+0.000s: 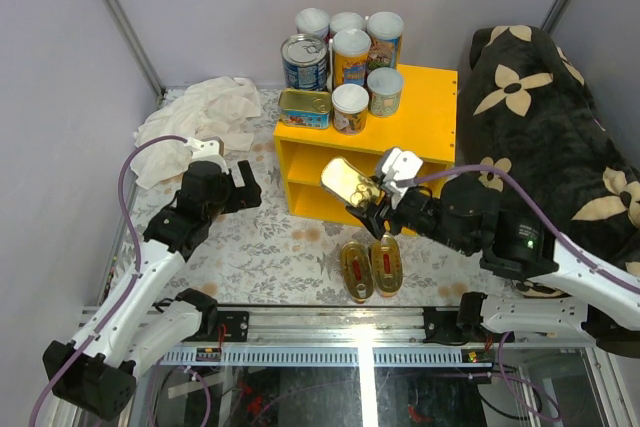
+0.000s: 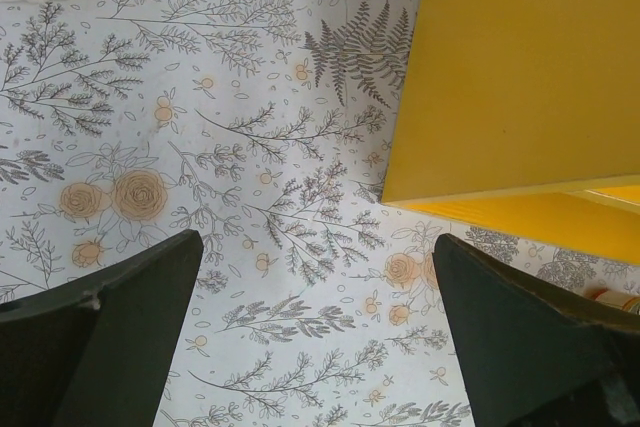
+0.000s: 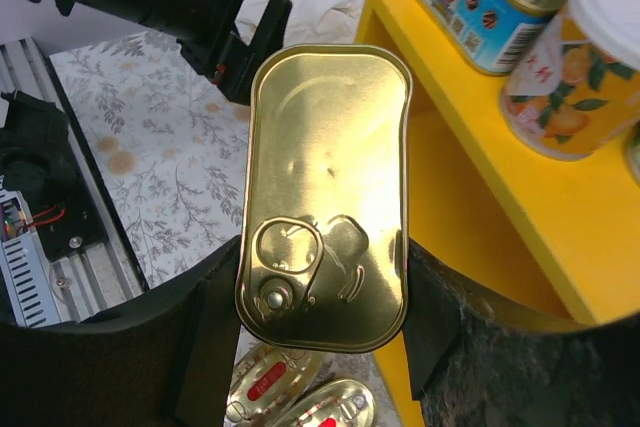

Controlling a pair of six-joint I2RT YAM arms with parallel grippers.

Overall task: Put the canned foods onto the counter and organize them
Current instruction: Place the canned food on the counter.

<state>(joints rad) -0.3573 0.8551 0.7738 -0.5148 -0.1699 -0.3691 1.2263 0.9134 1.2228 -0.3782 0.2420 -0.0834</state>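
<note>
Gold tin [image 3: 325, 177] clamped in right gripper [image 3: 320, 322] jaws.
Beside the counter [image 2: 520, 67], left gripper [image 2: 318, 242] jaws gape wide, empty, over the desk [image 2: 250, 97].

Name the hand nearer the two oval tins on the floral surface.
Right. The right hand, holding a rectangular gold tin, hovers just behind the oval tins; the left hand sits well off to their left, by the counter.

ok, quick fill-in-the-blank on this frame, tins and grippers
1. The right gripper holds the rectangular tin in front of the ____ counter.
2. ____ oval tins lie on the floral floor.
3. The left gripper hovers over the floor with its fingers ____.

Missing words: yellow; Two; open.
</note>
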